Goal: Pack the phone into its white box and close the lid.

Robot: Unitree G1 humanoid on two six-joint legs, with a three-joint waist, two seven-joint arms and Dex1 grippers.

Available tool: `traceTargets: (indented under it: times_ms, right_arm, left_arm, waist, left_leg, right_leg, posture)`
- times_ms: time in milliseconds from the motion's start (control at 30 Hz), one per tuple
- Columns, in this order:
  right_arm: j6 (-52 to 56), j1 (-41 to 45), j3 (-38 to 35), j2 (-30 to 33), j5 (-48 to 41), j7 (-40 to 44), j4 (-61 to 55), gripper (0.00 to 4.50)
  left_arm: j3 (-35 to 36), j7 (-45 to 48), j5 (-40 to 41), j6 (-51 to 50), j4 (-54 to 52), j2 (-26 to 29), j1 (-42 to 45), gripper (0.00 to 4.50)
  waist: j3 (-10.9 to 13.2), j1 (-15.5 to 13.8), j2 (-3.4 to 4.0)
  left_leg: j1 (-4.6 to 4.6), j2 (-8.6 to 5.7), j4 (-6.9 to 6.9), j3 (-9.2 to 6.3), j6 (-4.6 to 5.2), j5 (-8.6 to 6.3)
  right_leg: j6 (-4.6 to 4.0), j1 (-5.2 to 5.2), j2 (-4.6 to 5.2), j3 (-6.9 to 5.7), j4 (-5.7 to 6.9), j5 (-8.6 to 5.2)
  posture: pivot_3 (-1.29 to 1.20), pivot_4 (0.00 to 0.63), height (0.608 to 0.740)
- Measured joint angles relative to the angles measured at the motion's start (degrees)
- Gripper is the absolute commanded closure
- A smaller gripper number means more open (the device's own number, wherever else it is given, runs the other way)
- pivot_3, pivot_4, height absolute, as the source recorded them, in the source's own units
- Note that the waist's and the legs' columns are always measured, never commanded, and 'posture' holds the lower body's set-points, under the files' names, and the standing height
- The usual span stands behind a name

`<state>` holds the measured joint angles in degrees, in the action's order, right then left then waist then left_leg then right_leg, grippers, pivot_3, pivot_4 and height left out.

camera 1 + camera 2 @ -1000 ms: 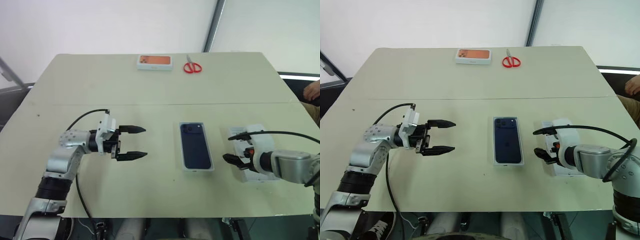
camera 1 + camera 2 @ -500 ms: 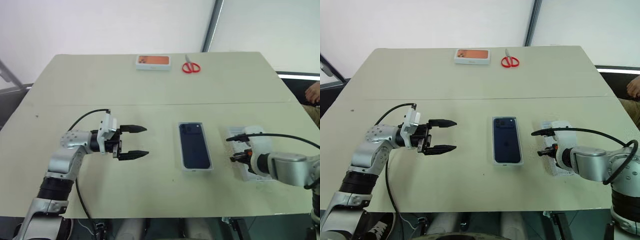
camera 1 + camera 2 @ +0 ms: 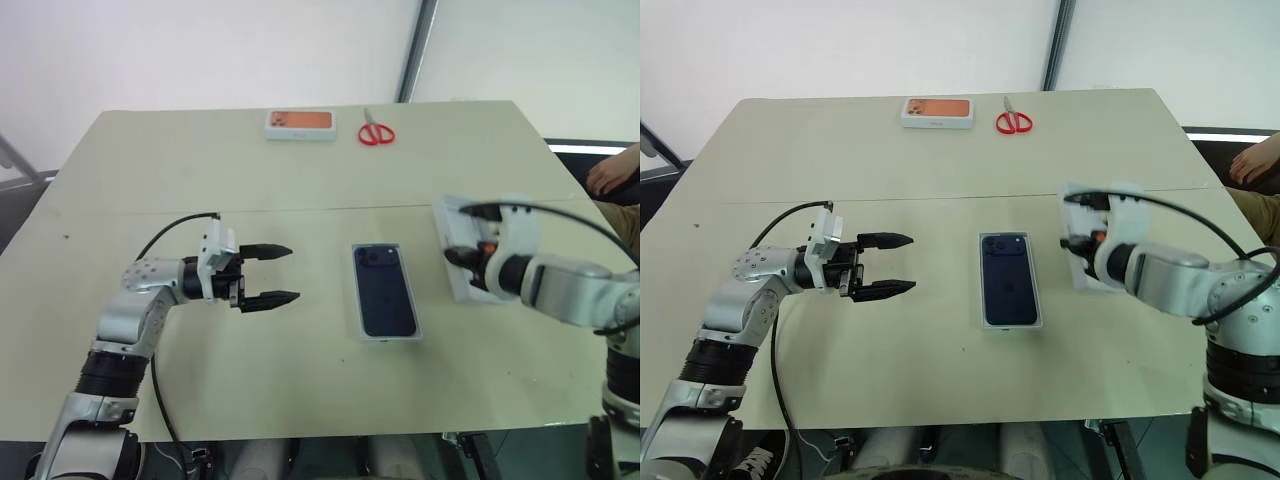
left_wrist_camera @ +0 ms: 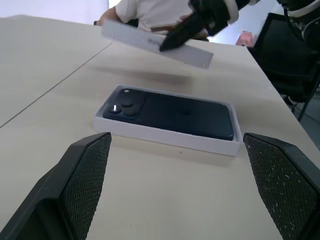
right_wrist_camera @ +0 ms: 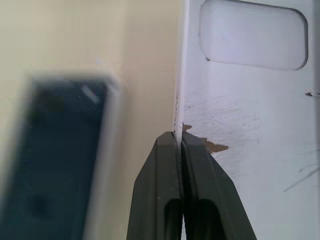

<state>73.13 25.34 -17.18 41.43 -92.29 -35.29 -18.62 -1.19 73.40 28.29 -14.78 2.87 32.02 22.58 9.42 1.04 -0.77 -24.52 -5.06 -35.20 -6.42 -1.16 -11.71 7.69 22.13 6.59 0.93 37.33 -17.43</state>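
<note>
Far across the pale beige rectangular tabletop (image 3: 200, 170) in front of me, close to its back edge, lies a small flat box with an orange top and white sides (image 3: 299, 123). Just beside it, on my right, a pair of red-handled scissors (image 3: 376, 131) lies flat, blades pointing away from me. The two are near each other but not touching. At the right edge of my view, past the table, a person's hand (image 3: 612, 174) shows.
</note>
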Motion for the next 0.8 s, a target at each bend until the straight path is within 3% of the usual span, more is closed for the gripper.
traceTargets:
  times_ms: [167, 300, 533, 800]
  right_arm:
    - [-9.3, 1.8, -0.1, -3.3, -10.0, 3.7, 3.5, 4.39]
    - [-15.5, 1.9, -0.1, -10.7, -17.8, 6.2, 5.2, 4.39]
    - [-16.0, -0.6, 4.6, -21.1, -18.9, 14.2, 2.9, 4.39]
    - [-14.6, -4.4, 10.1, -22.8, -18.9, 18.9, 2.8, 4.39]
  left_arm:
    - [1.2, -2.6, 1.5, -4.0, 0.4, -0.2, 0.2, 0.0]
    - [2.6, -4.9, 2.6, -6.4, 0.4, -0.2, 0.3, 0.0]
    - [4.0, -8.0, 4.7, -7.9, -1.2, -1.1, 0.3, 0.0]
    - [4.2, -9.5, 5.5, -9.1, -3.6, -1.5, -0.6, 0.0]
  waist:
    - [0.0, -0.1, -0.01]
    - [0.0, 0.1, 0.0]
    - [0.0, 0.1, 0.02]
    - [0.0, -0.1, 0.03]
  left_leg:
    - [0.0, 0.0, -0.06, -0.02, 0.0, 0.0]
    - [0.01, 0.02, -0.01, -0.01, 0.0, 0.0]
    - [0.0, 0.02, -0.03, 0.03, -0.01, 0.01]
    - [0.0, 0.01, -0.02, 0.03, -0.01, 0.0]
  right_leg:
    - [0.0, -0.05, 0.0, 0.0, 0.01, 0.0]
    - [0.0, 0.04, -0.03, 0.05, 0.07, 0.0]
    - [0.0, 0.14, -0.06, 0.19, 0.18, 0.0]
    - [-0.01, 0.16, -0.05, 0.22, 0.18, 0.0]
  posture:
    - [0.0, 0.15, 0.74]
    - [0.0, 0.15, 0.74]
    - [0.0, 0.15, 0.74]
    - [0.0, 0.15, 0.74]
